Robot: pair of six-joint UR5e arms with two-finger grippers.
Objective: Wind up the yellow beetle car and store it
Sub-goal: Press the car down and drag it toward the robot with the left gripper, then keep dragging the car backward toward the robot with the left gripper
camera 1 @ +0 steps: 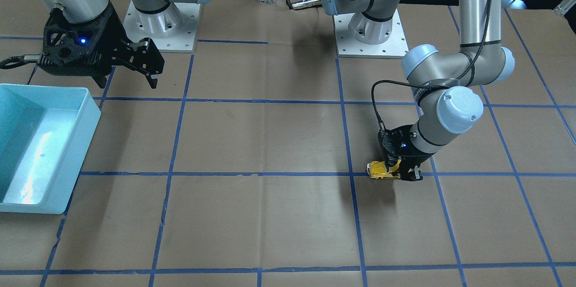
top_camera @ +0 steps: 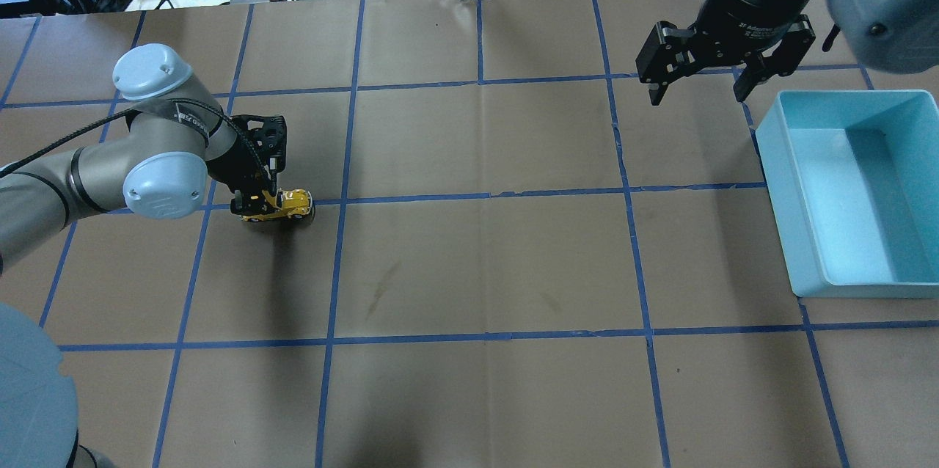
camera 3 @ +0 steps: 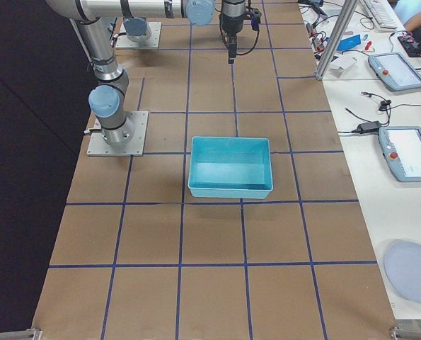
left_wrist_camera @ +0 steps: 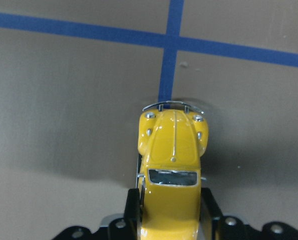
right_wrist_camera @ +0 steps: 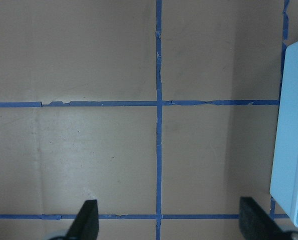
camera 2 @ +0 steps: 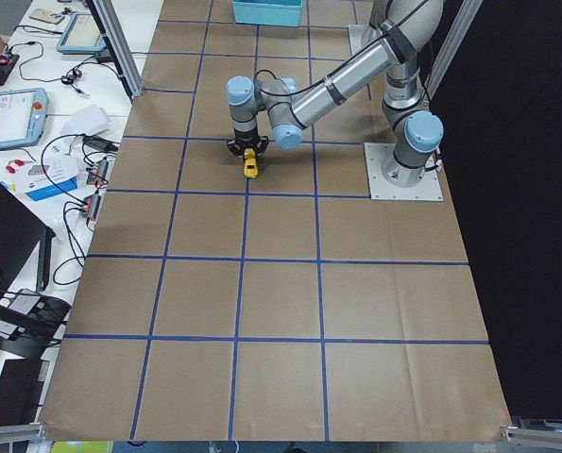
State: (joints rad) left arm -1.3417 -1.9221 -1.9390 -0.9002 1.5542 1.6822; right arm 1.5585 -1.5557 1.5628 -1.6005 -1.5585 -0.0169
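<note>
The left gripper [left_wrist_camera: 171, 212] grips the rear half of the yellow beetle car [left_wrist_camera: 173, 145], which seems to sit wheels-down at a blue tape line [left_wrist_camera: 88, 31] on the paper-covered table [top_camera: 477, 270], well apart from the light blue bin [top_camera: 843, 94], near which the right gripper [top_camera: 697, 95] hangs with jaws spread wide.

On table [top_camera: 477, 255], car [top_camera: 282, 202] outside bin [top_camera: 788, 211]

Brown paper covers the table [top_camera: 477, 270], crossed by a blue tape grid [top_camera: 440, 197]. At the right-side view's right edge, a bench holds a grey teach pendant [camera 3: 408, 152] and, lower down, a pale round plate [camera 3: 412, 273].
</note>
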